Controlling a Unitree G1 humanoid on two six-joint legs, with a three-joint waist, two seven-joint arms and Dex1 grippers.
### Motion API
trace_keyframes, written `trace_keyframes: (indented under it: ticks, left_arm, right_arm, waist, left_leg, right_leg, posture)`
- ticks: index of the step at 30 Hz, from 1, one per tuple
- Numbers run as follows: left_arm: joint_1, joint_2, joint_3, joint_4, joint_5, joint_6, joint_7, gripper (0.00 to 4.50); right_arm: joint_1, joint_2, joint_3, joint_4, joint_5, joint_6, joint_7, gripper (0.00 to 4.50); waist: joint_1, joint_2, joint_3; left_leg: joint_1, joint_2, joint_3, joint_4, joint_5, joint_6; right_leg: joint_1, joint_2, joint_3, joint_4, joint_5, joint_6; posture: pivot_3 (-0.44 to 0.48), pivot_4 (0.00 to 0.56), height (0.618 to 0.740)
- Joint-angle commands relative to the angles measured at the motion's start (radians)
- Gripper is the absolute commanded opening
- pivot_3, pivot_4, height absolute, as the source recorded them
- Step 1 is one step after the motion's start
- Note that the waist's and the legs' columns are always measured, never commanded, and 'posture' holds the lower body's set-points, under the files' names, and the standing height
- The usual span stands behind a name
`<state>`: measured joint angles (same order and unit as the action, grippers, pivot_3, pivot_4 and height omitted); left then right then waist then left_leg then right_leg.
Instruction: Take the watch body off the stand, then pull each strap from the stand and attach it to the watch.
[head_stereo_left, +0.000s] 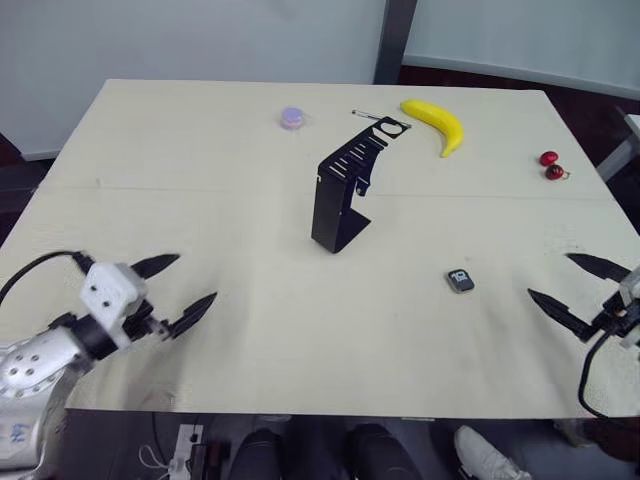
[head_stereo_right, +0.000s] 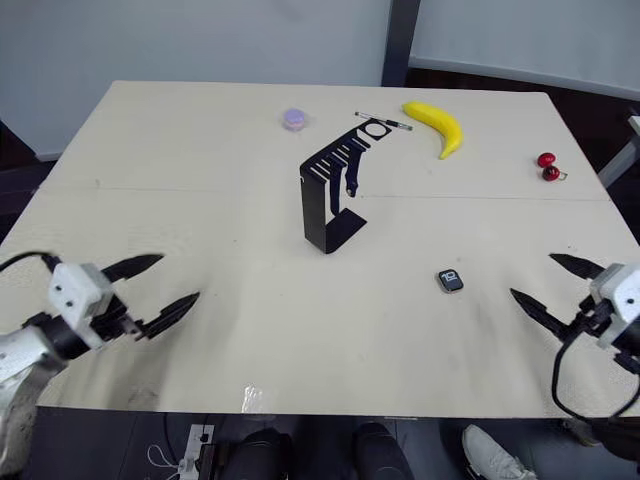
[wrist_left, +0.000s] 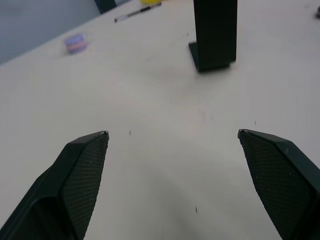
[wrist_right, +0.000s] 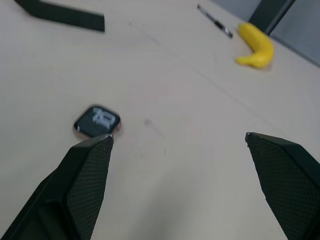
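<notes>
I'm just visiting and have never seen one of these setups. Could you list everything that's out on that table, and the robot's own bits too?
Table: one, pale wood, bearing everything.
Stand: one, black, upright near the table's middle.
Straps: two, dark, hanging from the stand's slotted top arm.
Watch body: one, dark screen with grey rim, flat on the table toward the robot's right of the stand.
Pen: one, black and silver, behind the stand.
Banana: one, yellow, far side.
Round object: one, purple, far side.
Red balls: two, far right.
Left gripper: black fingers, open, near left.
Right gripper: black fingers, open, near right.
</notes>
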<state>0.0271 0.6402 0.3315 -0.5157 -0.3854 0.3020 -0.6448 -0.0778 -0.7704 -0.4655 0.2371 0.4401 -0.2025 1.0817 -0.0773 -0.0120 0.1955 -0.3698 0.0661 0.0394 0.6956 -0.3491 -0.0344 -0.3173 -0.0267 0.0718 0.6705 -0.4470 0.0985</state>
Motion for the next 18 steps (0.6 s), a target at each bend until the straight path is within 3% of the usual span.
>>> trace_keyframes:
  ticks: [1, 6, 11, 18]
  left_arm:
    - [-0.045, -0.066, -0.139, -0.101, 0.062, 0.047, 0.114, 4.50]
    - [-0.109, -0.222, -0.334, -0.129, 0.176, 0.114, 0.280, 4.50]
    - [-0.189, -0.335, -0.504, -0.030, 0.347, 0.111, 0.398, 4.50]
    - [-0.241, -0.520, -0.545, 0.089, 0.407, 0.072, 0.531, 4.50]
  right_arm:
    - [-0.016, 0.023, 0.036, -0.079, 0.097, 0.048, 0.070, 4.48]
    - [-0.017, 0.051, 0.101, -0.178, 0.143, 0.133, 0.089, 4.48]
    - [-0.032, 0.072, 0.145, -0.223, 0.145, 0.175, 0.077, 4.48]
    - [-0.030, 0.093, 0.189, -0.316, 0.148, 0.237, 0.035, 4.48]
  waist:
    - [0.000, 0.002, -0.001]
    - [0.002, 0.002, -0.001]
    - [0.013, 0.002, -0.001]
    - [0.024, 0.003, -0.002]
  left_leg:
    - [-0.001, 0.000, 0.000, 0.000, 0.000, 0.001]
    - [-0.005, 0.000, 0.000, 0.002, -0.001, 0.002]
    - [-0.004, 0.000, 0.000, 0.003, -0.001, 0.002]
    - [-0.004, 0.000, 0.001, 0.003, -0.001, 0.002]
  right_leg:
    - [0.000, 0.000, 0.000, 0.002, 0.000, 0.000]
    - [-0.003, 0.001, 0.001, 0.003, 0.000, 0.001]
    - [-0.003, 0.001, 0.003, 0.003, 0.000, 0.001]
    - [-0.005, 0.002, 0.005, 0.004, 0.001, 0.001]
  posture:
    - [0.000, 0.150, 0.740]
    - [0.000, 0.150, 0.740]
    - [0.000, 0.150, 0.740]
    - [0.000, 0.150, 0.740]
